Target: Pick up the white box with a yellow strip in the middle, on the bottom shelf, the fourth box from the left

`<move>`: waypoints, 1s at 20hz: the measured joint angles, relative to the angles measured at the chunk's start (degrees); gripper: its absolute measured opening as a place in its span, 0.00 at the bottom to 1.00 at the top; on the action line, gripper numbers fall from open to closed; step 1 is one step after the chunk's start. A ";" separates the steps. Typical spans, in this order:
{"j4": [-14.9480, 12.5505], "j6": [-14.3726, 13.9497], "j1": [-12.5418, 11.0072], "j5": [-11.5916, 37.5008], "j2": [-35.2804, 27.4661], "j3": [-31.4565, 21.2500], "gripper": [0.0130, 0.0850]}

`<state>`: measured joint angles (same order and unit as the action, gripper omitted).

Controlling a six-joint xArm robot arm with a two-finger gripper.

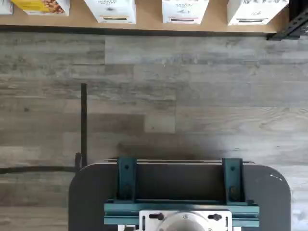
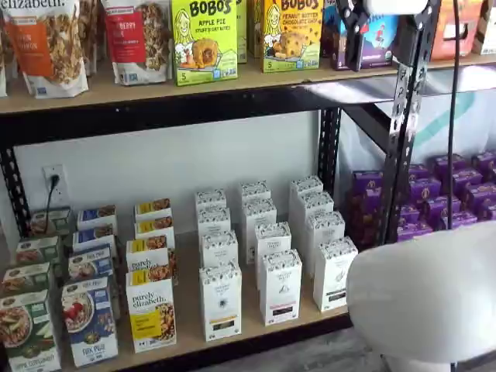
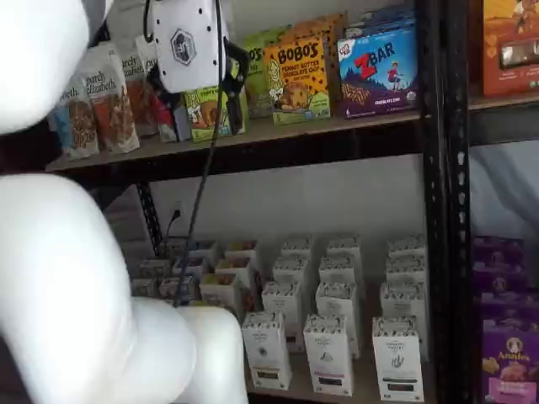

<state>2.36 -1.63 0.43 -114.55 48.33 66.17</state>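
The white box [image 2: 221, 302] with a yellow-orange strip low on its front stands at the front of the bottom shelf [image 2: 186, 306], right of a "purely elizabeth" box [image 2: 151, 314]. It also shows in the wrist view [image 1: 110, 10] and in a shelf view [image 3: 267, 347]. My gripper [image 3: 234, 84] hangs high up, level with the upper shelf and far above the white box. Its white body and both black fingers show there. In a shelf view its black fingers [image 2: 355, 54] show with a clear gap. It holds nothing that I can see.
Like white cartons [image 2: 280, 287] stand right of the box, in rows behind it too. Purple boxes [image 2: 457, 194] fill the neighbouring rack. A black rack post [image 2: 403, 132] stands between. My white arm [image 2: 426, 294] blocks part of both shelf views. The dark mount [image 1: 180, 197] sits over grey wood floor.
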 joint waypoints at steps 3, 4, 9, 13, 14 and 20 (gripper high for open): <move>3.68 1.57 -3.32 -1.00 -0.51 0.35 1.00; 4.01 1.72 -3.54 -0.97 -0.52 0.31 1.00; 2.33 0.83 -1.72 0.24 -0.34 -0.68 1.00; -0.21 -1.03 1.24 3.05 0.08 -2.81 1.00; -0.87 -1.59 2.08 3.93 0.20 -3.51 1.00; -2.05 -4.68 5.47 9.95 0.45 -9.14 1.00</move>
<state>0.31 -6.31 5.91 -104.60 48.78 57.04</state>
